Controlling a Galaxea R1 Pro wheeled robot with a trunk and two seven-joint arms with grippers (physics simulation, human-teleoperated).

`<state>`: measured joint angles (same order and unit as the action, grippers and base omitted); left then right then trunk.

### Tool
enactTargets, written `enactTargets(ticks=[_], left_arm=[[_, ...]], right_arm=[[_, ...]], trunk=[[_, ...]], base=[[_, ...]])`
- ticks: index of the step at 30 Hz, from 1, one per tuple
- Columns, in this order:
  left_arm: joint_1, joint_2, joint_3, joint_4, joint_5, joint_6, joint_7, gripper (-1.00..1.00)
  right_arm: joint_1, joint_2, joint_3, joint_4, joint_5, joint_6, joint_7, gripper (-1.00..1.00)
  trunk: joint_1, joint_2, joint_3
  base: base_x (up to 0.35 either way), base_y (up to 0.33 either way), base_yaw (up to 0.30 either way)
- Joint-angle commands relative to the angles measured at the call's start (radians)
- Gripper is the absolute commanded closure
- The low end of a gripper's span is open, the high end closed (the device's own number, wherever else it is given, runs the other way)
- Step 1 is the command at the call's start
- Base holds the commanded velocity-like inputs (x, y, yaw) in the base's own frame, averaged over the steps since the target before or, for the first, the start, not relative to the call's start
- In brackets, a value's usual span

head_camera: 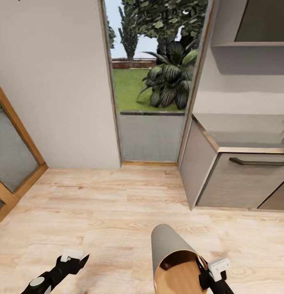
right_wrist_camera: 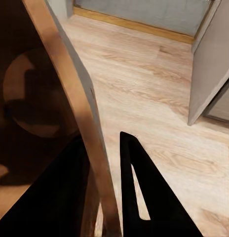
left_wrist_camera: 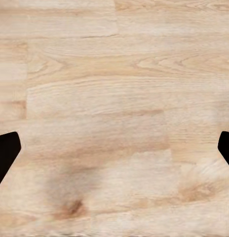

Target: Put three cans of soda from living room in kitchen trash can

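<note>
Pale wood floor [head_camera: 117, 204] runs up to a plain wall with a tall glazed door [head_camera: 152, 81] looking onto a lawn and a dark leafy plant [head_camera: 170, 81]. Right of that door stands a grey counter [head_camera: 240, 134] with a drawer front and a dark bar handle [head_camera: 258, 162]; left of it, a wood-framed glass panel [head_camera: 11, 155] leans into view.

Below the counter, nearest the robot, the tash can [head_camera: 174, 253] is held tipped off the floor: a smooth grey tapered cylinder whose narrow closed end points toward the door and whose round mouth faces the robot, showing a glossy brown inside. The right hand [head_camera: 209, 271] pinches its rim; in the right wrist view one dark finger lies inside the can [right_wrist_camera: 40, 113] and the other [right_wrist_camera: 144, 197] outside, the thin rim between them.

The left hand [head_camera: 74, 258] hangs over bare floor left of the can, its fingers [left_wrist_camera: 6, 153] spread wide with nothing between them.
</note>
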<state>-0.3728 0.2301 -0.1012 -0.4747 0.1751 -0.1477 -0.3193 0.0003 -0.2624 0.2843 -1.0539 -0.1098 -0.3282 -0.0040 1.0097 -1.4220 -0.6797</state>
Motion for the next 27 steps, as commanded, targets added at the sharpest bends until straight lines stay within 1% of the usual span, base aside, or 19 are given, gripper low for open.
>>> enactTargets(ticks=[1, 16, 19, 21, 27], left_arm=[[0.0, 0.0, 0.0, 0.0, 0.0, 0.0, 0.0, -1.0], [0.0, -0.001, -0.001, -0.01, 0.001, -0.001, -0.004, -1.0], [0.0, -0.001, -0.001, -0.01, 0.001, -0.001, -0.004, -1.0], [0.0, -0.001, -0.002, -0.01, 0.001, -0.001, -0.003, -1.0], [0.0, -0.002, -0.002, -0.01, 0.001, 0.0, -0.002, -1.0]], right_arm=[[0.0, 0.0, -0.001, -0.002, -0.001, 0.0, 0.01, 1.0], [0.0, 0.0, 0.002, 0.008, 0.001, 0.0, 0.01, 1.0], [0.0, 0.006, 0.003, 0.02, 0.002, 0.0, 0.011, 1.0], [0.0, 0.016, 0.002, 0.025, 0.004, 0.0, 0.013, 1.0], [0.0, 0.022, 0.002, 0.027, 0.005, 0.001, 0.014, 1.0]], trunk=[[0.0, 0.0, 0.0], [0.0, 0.0, 0.0], [0.0, 0.0, 0.0], [0.0, 0.0, 0.0], [0.0, 0.0, 0.0]], base=[[-0.248, 0.211, 0.233], [-0.26, 0.195, 0.237], [-0.273, 0.175, 0.242], [-0.274, 0.173, 0.242], [-0.274, 0.172, 0.239]])
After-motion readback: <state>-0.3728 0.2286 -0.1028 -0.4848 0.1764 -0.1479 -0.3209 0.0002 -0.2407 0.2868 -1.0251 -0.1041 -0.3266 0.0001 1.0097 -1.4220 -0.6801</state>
